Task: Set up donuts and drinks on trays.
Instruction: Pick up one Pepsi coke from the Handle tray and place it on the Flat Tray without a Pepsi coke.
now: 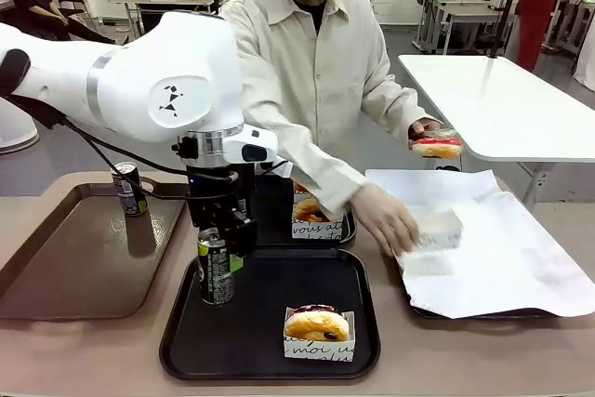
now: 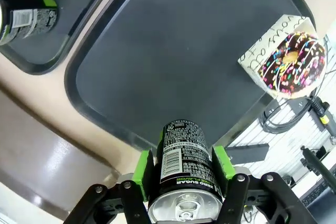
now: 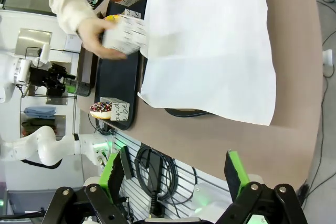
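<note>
Left jaws: clamped on upright can (image 1: 216,274)
Can: over left side of near tray (image 1: 279,295), donut (image 1: 317,324) to its right
Right jaws: wide, empty

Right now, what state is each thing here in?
left tool: shut on the held can.
held can: upright at the near black tray, left edge.
right tool: open, empty.
second can: upright on the brown tray.
sprinkled donut: boxed, on the near black tray.
red-iced donut: held in a person's hand.
white box: held in the person's other hand.
</note>
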Robot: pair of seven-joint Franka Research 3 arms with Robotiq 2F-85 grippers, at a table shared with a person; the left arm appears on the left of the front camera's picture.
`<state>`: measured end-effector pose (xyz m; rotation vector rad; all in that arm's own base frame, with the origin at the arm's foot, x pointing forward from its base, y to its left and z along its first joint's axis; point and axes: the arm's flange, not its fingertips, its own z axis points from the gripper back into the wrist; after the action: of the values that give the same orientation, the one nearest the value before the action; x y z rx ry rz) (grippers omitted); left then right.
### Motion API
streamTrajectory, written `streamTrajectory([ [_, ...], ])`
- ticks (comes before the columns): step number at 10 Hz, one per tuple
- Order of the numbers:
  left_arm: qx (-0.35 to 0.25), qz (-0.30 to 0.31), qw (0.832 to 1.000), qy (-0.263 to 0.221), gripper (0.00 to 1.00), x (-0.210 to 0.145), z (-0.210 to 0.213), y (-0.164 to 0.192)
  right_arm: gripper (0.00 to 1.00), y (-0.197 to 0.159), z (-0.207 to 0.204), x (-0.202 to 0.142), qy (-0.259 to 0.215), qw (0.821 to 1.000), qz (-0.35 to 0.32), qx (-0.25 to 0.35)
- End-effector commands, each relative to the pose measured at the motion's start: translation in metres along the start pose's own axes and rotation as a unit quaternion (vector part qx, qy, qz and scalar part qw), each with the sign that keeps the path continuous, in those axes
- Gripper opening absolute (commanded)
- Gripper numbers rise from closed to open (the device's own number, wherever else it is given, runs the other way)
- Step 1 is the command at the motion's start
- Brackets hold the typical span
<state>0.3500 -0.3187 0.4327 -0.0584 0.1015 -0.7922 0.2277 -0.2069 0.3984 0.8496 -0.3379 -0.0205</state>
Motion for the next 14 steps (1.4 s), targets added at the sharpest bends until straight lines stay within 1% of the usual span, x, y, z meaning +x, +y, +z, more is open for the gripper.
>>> streamTrajectory([
  [1, 0.004, -0.051, 0.999, 0.005, 0.58, -0.064, 0.029, 0.020, 1.00, -0.001, -0.001, 0.002, -0.011, 1.000, 0.006, 0.013],
  [2, 0.005, -0.072, 0.997, 0.001, 0.58, -0.093, 0.036, 0.026, 1.00, -0.001, -0.001, 0.002, -0.011, 1.000, 0.006, 0.013],
  [3, 0.009, -0.069, 0.998, -0.002, 0.58, -0.121, 0.033, 0.028, 1.00, -0.001, -0.001, 0.002, -0.011, 1.000, 0.006, 0.013],
  [4, 0.013, -0.069, 0.998, -0.004, 0.58, -0.130, 0.038, 0.035, 1.00, -0.001, -0.001, 0.002, -0.011, 1.000, 0.006, 0.013],
  [5, 0.022, -0.072, 0.997, -0.007, 0.58, -0.131, 0.041, 0.038, 1.00, -0.001, -0.001, 0.002, -0.011, 1.000, 0.006, 0.013],
  [6, 0.019, -0.068, 0.997, -0.013, 0.58, -0.137, 0.034, 0.032, 1.00, -0.001, -0.001, 0.002, -0.011, 1.000, 0.006, 0.013],
  [8, 0.021, -0.079, 0.997, -0.006, 0.58, -0.122, 0.044, 0.038, 1.00, -0.001, -0.001, 0.002, -0.011, 1.000, 0.006, 0.013],
  [9, 0.020, -0.074, 0.997, -0.010, 0.58, -0.126, 0.038, 0.029, 1.00, -0.001, -0.001, 0.002, -0.011, 1.000, 0.006, 0.013],
  [10, 0.020, -0.078, 0.997, -0.006, 0.58, -0.117, 0.041, 0.028, 1.00, -0.001, -0.001, 0.002, -0.011, 1.000, 0.006, 0.013],
  [11, 0.022, -0.076, 0.997, -0.002, 0.58, -0.104, 0.044, 0.027, 1.00, -0.001, -0.001, 0.002, -0.011, 1.000, 0.006, 0.013],
  [13, 0.026, -0.069, 0.997, 0.002, 0.58, -0.084, 0.035, 0.012, 1.00, -0.001, -0.001, 0.002, -0.011, 1.000, 0.006, 0.013],
  [14, 0.030, -0.069, 0.997, 0.007, 0.58, -0.065, 0.037, 0.011, 1.00, -0.001, -0.001, 0.002, -0.011, 1.000, 0.006, 0.013],
])
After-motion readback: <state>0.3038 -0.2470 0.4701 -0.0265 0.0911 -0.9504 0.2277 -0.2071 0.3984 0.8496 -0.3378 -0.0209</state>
